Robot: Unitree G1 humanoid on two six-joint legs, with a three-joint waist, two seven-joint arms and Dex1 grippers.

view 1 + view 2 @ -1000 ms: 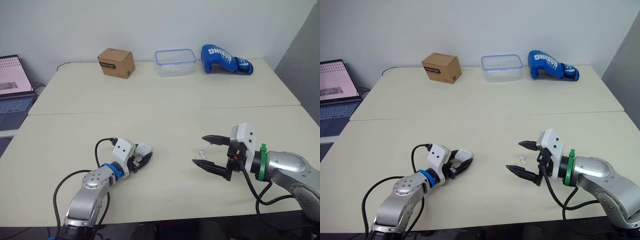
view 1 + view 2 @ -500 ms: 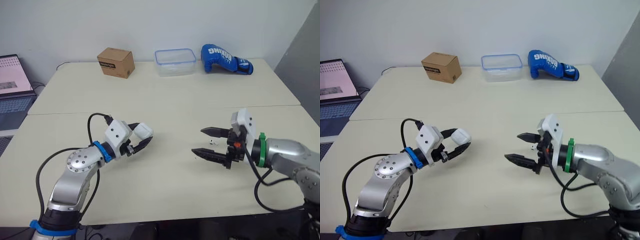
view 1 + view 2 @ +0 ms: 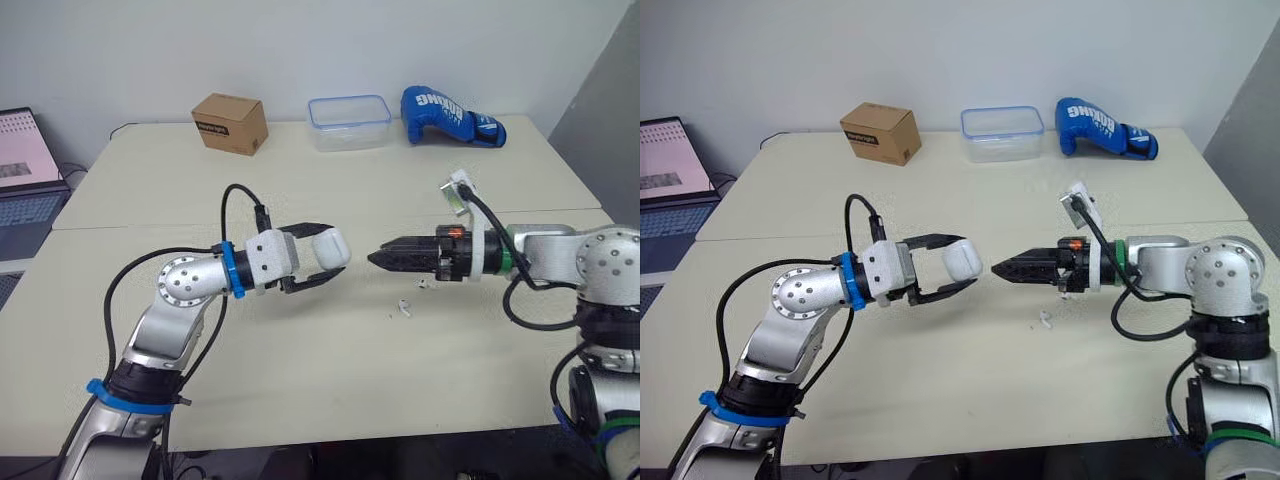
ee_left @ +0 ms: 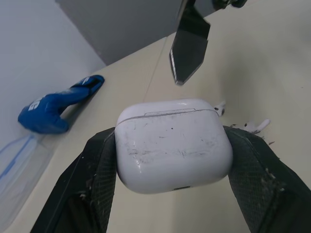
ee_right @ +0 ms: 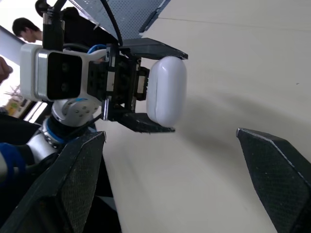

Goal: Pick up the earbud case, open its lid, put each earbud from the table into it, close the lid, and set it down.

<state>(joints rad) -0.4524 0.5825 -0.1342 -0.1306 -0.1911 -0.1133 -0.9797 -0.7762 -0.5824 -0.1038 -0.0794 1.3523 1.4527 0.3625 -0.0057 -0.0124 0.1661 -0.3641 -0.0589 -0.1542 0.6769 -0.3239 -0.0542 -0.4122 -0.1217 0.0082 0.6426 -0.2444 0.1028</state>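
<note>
My left gripper [image 3: 333, 256] is shut on the white earbud case [image 3: 332, 249] and holds it in the air over the middle of the table. The lid is closed, and its seam shows in the left wrist view on the case [image 4: 174, 144]. My right gripper [image 3: 384, 258] hangs level just to the right of the case, pointing at it with a small gap between. Its fingers [image 5: 73, 187] stand wide apart, open and empty. Two white earbuds lie on the table below the right gripper: one earbud [image 3: 405, 308] and a second earbud [image 3: 424, 283].
At the table's back edge stand a cardboard box [image 3: 231, 123], a clear plastic container [image 3: 349, 122] and a blue boxing glove [image 3: 450, 117]. A laptop [image 3: 25, 170] sits off the table's left side. A person [image 5: 26, 29] shows in the right wrist view.
My left gripper has lifted the case off the table and carried it right toward the centre. My right gripper has risen, turned on its side and moved left toward the case.
</note>
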